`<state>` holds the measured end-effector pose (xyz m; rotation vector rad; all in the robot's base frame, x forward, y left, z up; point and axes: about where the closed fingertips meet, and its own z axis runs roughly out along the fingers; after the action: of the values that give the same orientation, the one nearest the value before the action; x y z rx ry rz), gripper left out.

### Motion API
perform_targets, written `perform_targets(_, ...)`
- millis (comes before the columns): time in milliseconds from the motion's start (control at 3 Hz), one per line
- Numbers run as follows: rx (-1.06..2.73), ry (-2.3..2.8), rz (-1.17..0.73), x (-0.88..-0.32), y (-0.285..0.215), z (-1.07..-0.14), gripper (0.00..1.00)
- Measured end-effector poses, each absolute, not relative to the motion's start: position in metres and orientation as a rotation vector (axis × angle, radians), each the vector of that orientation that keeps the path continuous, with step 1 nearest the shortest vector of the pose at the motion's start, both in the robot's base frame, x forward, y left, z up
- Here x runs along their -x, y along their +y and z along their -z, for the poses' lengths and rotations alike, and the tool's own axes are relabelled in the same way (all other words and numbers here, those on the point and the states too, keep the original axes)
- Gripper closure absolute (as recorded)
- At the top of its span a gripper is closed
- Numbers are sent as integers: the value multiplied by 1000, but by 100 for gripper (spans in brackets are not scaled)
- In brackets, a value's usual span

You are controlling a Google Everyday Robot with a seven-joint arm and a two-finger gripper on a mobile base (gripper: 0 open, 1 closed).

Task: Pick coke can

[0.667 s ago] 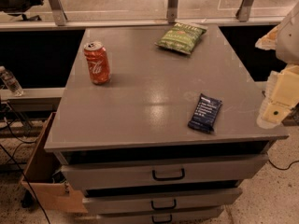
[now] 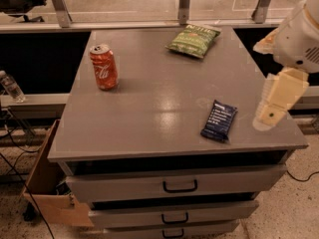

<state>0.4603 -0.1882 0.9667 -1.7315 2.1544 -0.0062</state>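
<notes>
The coke can is red-orange with a white script logo and a silver top. It stands upright near the back left of the grey cabinet top. My gripper hangs at the far right, over the cabinet's right edge. It is far from the can and next to the dark blue snack bar wrapper. It holds nothing that I can see.
A green chip bag lies at the back middle. The cabinet has drawers with black handles in front. A cardboard box sits on the floor at the left, and a plastic bottle lies on a ledge at far left.
The gripper has moved a little to the left, toward the cabinet's right edge. The can, bag and wrapper have not moved.
</notes>
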Motion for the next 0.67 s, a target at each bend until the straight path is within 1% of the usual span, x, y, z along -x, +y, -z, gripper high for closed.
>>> perform_targets(333,1770,2018,-196,-499,-118,-939,0)
perform_targets(667,1775,1868,-374,-529,-40,-930,0)
